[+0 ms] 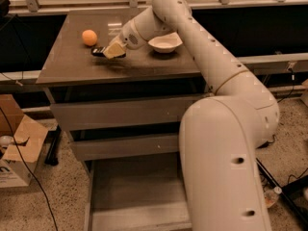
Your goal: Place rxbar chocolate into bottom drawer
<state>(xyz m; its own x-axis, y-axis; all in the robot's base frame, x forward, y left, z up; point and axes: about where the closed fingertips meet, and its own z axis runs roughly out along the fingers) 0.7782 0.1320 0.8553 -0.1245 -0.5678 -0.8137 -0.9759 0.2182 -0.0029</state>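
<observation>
The rxbar chocolate, a small black bar, sticks out to the left of my gripper. The gripper is shut on it and holds it a little above the brown counter top, with a shadow under it. The bottom drawer is pulled out below the cabinet, its flat grey floor showing. My arm's white body covers the drawer's right side.
A round orange fruit lies on the counter just left of the bar. A white bowl stands to the gripper's right. Two shut drawers sit above the open one. A cardboard box and cables are on the floor at the left.
</observation>
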